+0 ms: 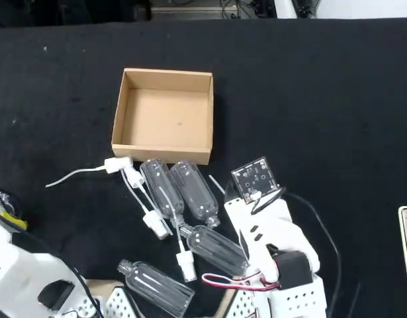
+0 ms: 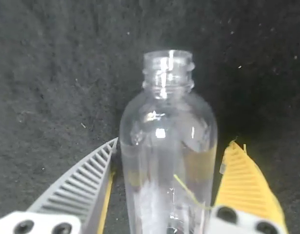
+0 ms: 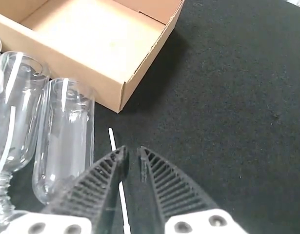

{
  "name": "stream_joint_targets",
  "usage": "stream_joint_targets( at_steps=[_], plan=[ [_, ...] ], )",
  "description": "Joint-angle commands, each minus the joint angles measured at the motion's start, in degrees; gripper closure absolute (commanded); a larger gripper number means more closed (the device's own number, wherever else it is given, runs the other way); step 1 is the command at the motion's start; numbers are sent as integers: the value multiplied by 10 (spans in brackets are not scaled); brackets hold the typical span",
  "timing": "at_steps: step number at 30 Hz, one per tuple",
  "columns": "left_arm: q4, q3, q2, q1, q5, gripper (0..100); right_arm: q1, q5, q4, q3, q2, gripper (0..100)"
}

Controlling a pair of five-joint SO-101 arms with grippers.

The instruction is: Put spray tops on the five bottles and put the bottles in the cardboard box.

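1. Bottles, clear plastic, uncapped: five are counted, all laid on the black table cloth (image 1: 322,99) outside the cardboard box (image 1: 161,153), on its arm-facing side.
2. Bottle A (image 1: 160,189) and bottle B (image 1: 195,192) are laid side by side just beside the box's near wall, bases toward it and necks pointed away.
3. Bottle C (image 1: 218,250) is found farther from the box than that pair, its neck turned back toward them.
4. Bottle D (image 1: 157,286) is placed farther still from the box.
5. Spray tops, white, loose: the first top (image 1: 117,164) is set against the box's near wall, its dip tube trailed away over the cloth. The second top (image 1: 133,177) is laid just beside it. The third top (image 1: 157,225) is placed past bottle A's neck. The fourth top (image 1: 186,264) is placed beside bottle C, well apart from the box.
6. Left gripper (image 2: 173,142): the jaws are held apart, with a grey finger (image 2: 86,185) and a yellow finger (image 2: 245,185) set on either side of the fifth bottle. A thin strip of cloth is seen at each side.
7. Right gripper (image 3: 131,152): the black fingers are drawn almost together, a thin slit is left, and nothing is held. It is positioned off the box's near corner, beside bottle B. A thin white tube (image 3: 118,180) is seen on the cloth beneath it.
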Motion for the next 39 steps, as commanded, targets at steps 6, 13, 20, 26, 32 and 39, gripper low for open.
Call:
stream_joint_targets(
  at_steps=[6,13,20,26,32,39],
  plan=[
    [73,-29,-4,5,-46,870,-11,-4,-11,-9,-43,986],
    [132,-23,-95,60,18,955,-15,7,33,-105,-37,969],
    [116,23,-268,105,200,956,-121,24,18,-153,55,898],
    [42,97,-345,110,388,959,-242,27,0,-298,251,907],
    [29,63,-324,27,378,960,-345,26,-36,-426,491,907],
    [30,-51,-223,-92,331,960,-390,29,-116,-558,737,868]
  ],
)
